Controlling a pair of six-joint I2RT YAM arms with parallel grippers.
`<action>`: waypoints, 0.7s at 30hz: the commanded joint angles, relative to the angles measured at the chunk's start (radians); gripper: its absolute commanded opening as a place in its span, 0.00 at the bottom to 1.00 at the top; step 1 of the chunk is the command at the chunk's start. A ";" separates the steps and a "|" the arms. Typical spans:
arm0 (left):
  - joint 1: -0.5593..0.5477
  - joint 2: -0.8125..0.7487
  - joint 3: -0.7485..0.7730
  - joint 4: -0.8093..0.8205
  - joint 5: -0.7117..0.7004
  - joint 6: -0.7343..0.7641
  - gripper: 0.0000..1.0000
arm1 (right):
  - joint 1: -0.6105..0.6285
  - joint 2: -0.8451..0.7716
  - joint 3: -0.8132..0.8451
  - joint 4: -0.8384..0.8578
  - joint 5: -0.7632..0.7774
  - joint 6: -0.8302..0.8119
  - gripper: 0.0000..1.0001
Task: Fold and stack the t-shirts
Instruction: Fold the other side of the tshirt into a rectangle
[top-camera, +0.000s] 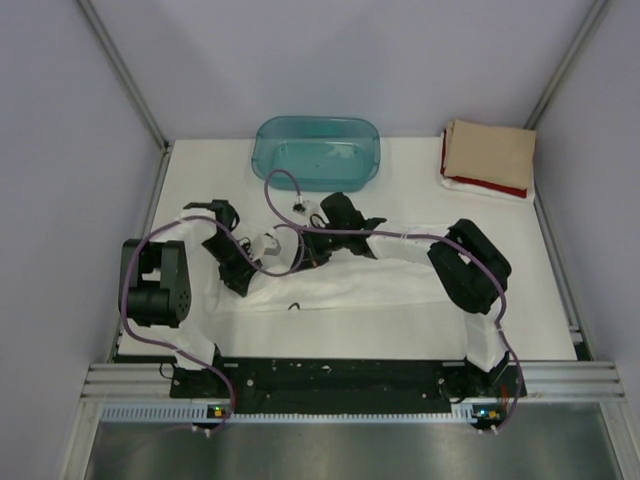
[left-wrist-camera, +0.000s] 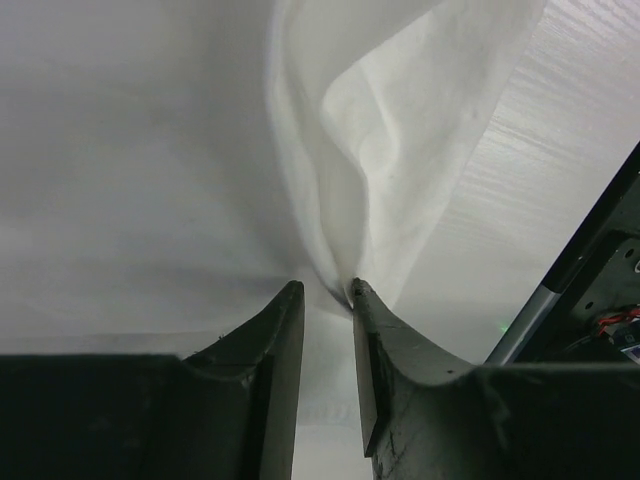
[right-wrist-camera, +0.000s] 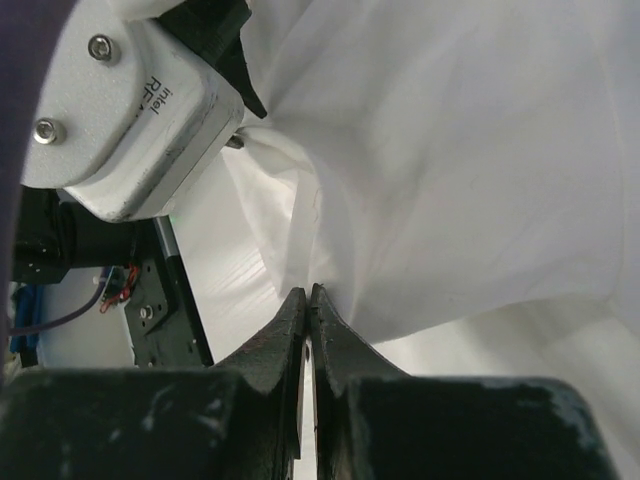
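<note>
While the tan tee (top-camera: 488, 150) already lies folded atop the red tee (top-camera: 485, 184) at the far right corner, my left gripper (left-wrist-camera: 325, 295) is still part open at the white tee (top-camera: 340, 280) and my right gripper pinches it mid-table, its folding and stacking left.

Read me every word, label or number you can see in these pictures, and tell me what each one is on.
"intel": on the silver camera housing in the right wrist view.
A second line beside it starts with "R"; the rest is too small to read.
No readable text shows on the white t-shirt, the teal tub or the folded shirts.
</note>
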 joint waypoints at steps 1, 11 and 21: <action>0.001 -0.026 0.045 -0.033 0.021 -0.003 0.34 | -0.002 -0.071 -0.008 0.036 -0.009 -0.008 0.00; 0.001 0.000 0.043 -0.063 0.004 0.004 0.25 | -0.007 -0.080 -0.011 0.033 0.000 -0.011 0.00; -0.001 0.009 -0.007 -0.013 -0.030 -0.017 0.32 | -0.007 -0.077 -0.001 0.028 0.003 -0.008 0.00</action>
